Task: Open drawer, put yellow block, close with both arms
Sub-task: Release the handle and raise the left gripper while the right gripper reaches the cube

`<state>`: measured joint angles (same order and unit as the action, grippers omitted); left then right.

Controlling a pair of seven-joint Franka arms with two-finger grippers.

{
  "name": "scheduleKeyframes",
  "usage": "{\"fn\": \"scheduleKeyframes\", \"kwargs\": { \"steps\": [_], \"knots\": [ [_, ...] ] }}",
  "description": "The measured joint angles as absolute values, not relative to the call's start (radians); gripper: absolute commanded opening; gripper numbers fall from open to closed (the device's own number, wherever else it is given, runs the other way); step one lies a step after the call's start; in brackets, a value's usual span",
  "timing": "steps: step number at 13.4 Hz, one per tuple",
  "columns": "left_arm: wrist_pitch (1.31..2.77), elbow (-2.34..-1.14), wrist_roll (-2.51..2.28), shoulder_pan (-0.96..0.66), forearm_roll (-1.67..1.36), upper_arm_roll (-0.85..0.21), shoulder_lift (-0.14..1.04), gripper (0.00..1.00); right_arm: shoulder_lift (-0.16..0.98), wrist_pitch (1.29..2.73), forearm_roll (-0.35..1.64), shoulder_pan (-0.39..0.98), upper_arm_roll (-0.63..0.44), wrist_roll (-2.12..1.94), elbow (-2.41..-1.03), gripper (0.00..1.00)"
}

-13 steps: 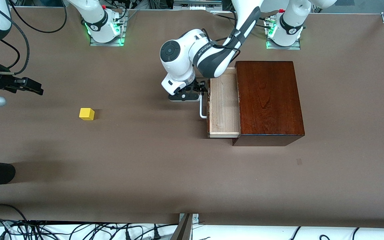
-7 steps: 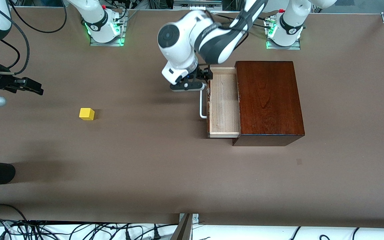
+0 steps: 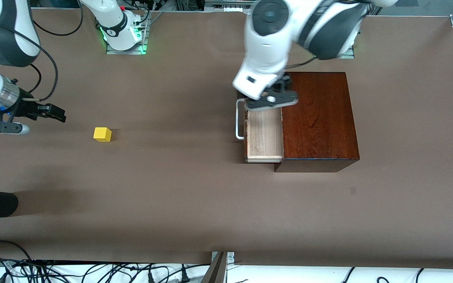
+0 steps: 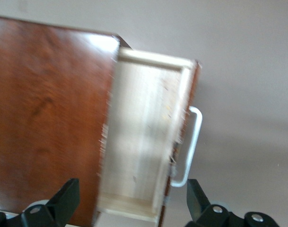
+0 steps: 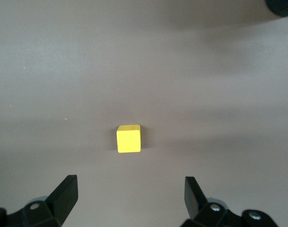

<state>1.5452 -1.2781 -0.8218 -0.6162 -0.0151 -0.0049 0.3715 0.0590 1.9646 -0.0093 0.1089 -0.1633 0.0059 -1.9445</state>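
Front view shows two arms, one box with one drawer, and one block on the brown table. One drawer stands pulled partway out of the dark box toward the right arm's end, its pale tray bare and its single white handle on the reddish front. One yellow block sits alone on the table toward the right arm's end, well apart from the drawer. From its base near the box, the left arm bends over the box's edge, wrist turned downward, and the left gripper hangs over the part of the drawer nearest the bases; in the left wrist view its fingers are spread wide, holding nothing, with the drawer and handle framed between them. At its end of the table the right arm stays high, wrist turned downward, with the right gripper near the block and clear of it; in the right wrist view its fingers are likewise spread and empty, the block lying on the table ahead of them.
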Motion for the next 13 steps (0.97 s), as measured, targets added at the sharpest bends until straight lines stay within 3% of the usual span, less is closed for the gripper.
{"fn": "scheduleKeyframes", "kwargs": {
  "steps": [7,13],
  "knots": [
    [1.499,-1.438,-0.488,-0.356,-0.018,-0.006,0.153,1.0,0.095,2.241,-0.006,0.112,-0.137,0.007,-2.145,1.0],
    [1.499,-1.527,-0.24,-0.278,-0.018,0.123,0.061,1.0,0.204,2.376,-0.004,0.112,-0.117,0.007,-2.176,1.0]
  ]
}}
